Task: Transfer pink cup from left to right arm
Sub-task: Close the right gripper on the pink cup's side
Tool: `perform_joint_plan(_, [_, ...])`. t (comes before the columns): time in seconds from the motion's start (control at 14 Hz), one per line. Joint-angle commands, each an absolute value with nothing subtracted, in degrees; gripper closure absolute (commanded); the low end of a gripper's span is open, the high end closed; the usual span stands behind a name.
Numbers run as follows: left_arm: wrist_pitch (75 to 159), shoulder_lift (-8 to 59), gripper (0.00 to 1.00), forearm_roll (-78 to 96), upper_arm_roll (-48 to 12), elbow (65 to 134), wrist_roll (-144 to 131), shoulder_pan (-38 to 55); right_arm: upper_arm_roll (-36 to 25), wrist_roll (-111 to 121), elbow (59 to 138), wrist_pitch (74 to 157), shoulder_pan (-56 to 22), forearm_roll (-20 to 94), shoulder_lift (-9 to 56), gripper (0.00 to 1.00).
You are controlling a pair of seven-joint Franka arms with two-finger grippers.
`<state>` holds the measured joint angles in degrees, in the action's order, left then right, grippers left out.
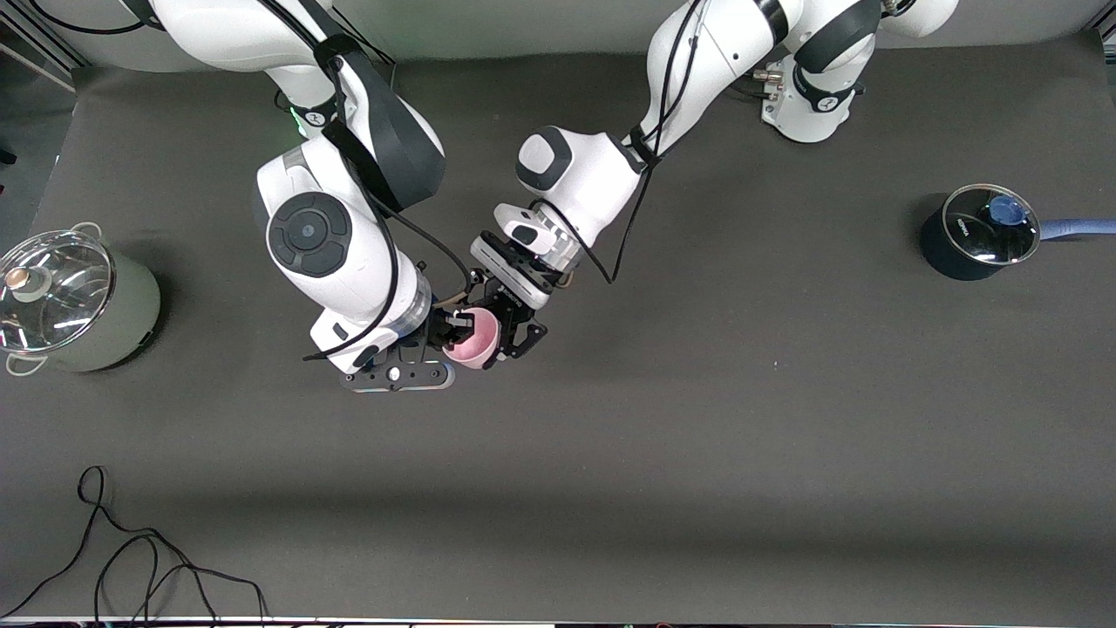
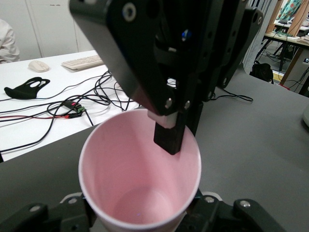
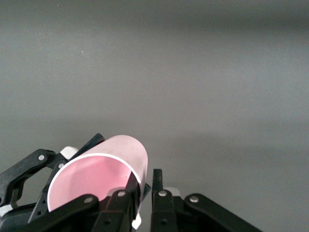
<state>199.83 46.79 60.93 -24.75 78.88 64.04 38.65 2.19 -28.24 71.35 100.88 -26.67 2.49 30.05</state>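
Cup [image 1: 475, 340], light thin plastic, squashable: left pincer [image 1: 508, 336] grips its body, right pincer [image 1: 453, 330] is closing on rim wall.

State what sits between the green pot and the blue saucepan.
In the front view, between the green pot and blue saucepan: the left gripper and right gripper, the left gripping the pink cup, the right closing on it.

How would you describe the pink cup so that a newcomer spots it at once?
Find where the two white arms meet above the middle of the dark table. Between the left claw and the right claw hangs the pink cup, gripped by the left, the right still closing on it. It is small, pale pink, handleless and open-topped, unlike the lidded green pot and blue saucepan at the table's ends.
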Motion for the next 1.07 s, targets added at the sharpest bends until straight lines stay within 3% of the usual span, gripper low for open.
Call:
perform_joint_plan(0.0, [200.7, 46.9, 1.0, 62.1, -23.7, 78.1, 63.7, 39.4, 1.6, -29.0, 71.2, 100.5, -26.8, 1.9, 29.3, 1.0])
perform_joint_plan(0.21, [200.7, 46.8, 1.0, 62.3, -23.7, 78.1, 62.6, 39.3, 1.6, -29.0, 71.2, 100.4, -26.7, 1.8, 29.2, 1.0])
perform_joint_plan(0.29, [200.7, 46.8, 0.65, 62.3, -23.7, 78.1, 61.9, 39.3, 1.7, -29.0, 71.2, 100.4, -26.7, 1.9, 29.2, 1.0])
perform_joint_plan(0.36, [200.7, 46.8, 0.05, 62.2, -23.7, 78.1, 61.2, 39.3, 1.6, -29.0, 71.2, 100.4, -26.7, 1.9, 29.2, 1.0])
perform_joint_plan(0.43, [200.7, 46.8, 0.0, 62.2, -23.7, 78.1, 60.8, 39.3, 1.6, -29.0, 71.2, 100.4, -26.7, 1.9, 29.1, 1.0])
perform_joint_plan(1.0, [198.3, 46.1, 0.0, 59.7, -21.7, 79.4, 61.5, 37.9, -0.9, -28.0, 71.1, 100.3, -26.0, 1.9, 28.7, 1.0])
